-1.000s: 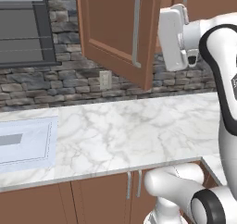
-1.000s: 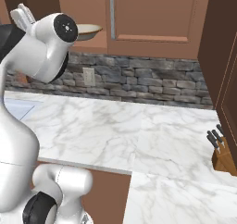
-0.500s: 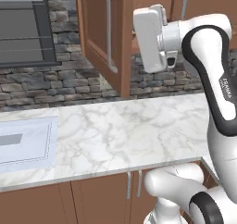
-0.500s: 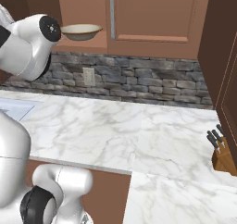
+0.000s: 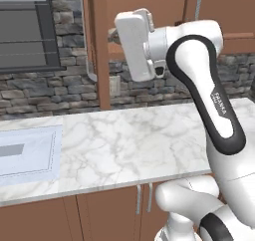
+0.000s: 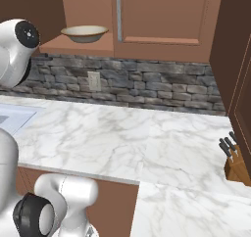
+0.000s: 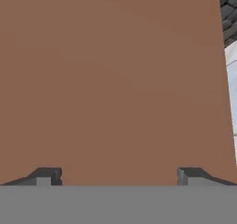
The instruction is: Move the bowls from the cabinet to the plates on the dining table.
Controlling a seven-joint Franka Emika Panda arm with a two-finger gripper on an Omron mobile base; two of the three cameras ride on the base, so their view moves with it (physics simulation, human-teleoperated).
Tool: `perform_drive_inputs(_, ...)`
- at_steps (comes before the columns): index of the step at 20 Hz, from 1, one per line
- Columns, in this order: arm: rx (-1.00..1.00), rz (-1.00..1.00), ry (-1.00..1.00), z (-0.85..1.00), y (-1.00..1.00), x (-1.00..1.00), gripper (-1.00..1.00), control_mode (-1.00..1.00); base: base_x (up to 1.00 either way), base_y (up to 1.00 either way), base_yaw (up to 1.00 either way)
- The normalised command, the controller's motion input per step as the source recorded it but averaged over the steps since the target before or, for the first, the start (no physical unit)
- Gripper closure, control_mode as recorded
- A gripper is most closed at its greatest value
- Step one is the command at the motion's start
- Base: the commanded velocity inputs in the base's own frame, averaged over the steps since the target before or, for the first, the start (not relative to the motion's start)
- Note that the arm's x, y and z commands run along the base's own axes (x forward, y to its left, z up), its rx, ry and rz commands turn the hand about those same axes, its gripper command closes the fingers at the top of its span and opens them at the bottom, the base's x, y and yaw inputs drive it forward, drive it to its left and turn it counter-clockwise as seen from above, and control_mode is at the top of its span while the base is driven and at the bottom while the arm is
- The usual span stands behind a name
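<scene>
A cream bowl [image 6: 84, 33] with a tan rim sits on the bottom shelf of the reddish-brown cabinet [image 6: 73, 46]. Its left door [image 5: 97, 46] stands swung out, edge-on in the left base view, with the curved silver handle [image 5: 89, 60] on its left. My white hand [image 5: 133, 45] hangs right beside that door, at shelf height. In the hand view my gripper [image 7: 119, 177] is open, fingertips [image 7: 46, 176] wide apart, facing a flat brown panel very close in front. Nothing is between the fingers. The plates and the dining table are out of view.
A marble counter [image 5: 129, 140] runs below the cabinet, with a pale sink area [image 5: 25, 153] at its left and a knife block [image 6: 238, 162] at the far right. A stone wall [image 6: 157, 82] backs it. The neighbouring cabinet door [image 6: 166, 15] is shut.
My arm has swung left, carrying the hand across the cabinet front. The open door has swung further out, now edge-on. The bowl has come out from behind my arm in the right base view.
</scene>
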Motion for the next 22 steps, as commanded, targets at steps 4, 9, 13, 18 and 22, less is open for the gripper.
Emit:
perform_drive_inputs(4,-0.17,-0.01,-0.01,-0.08,-0.02,-0.09,-1.00,-1.00,0.00,0.00,0.00)
perform_drive_inputs(9,-0.29,-0.09,-0.06,0.00,-0.36,-0.80,-1.00,-1.00,0.00,0.00,0.00)
perform_drive_inputs(13,-0.24,-0.14,-0.04,-0.01,-0.78,-0.99,-1.00,-1.00,0.00,0.00,0.00)
perform_drive_inputs(18,-0.22,-0.15,0.00,-0.19,-0.98,-0.72,-1.00,-1.00,0.00,0.00,0.00)
perform_drive_inputs(22,-0.24,-0.14,0.00,-0.13,-1.00,-0.44,-1.00,-1.00,0.00,0.00,0.00)
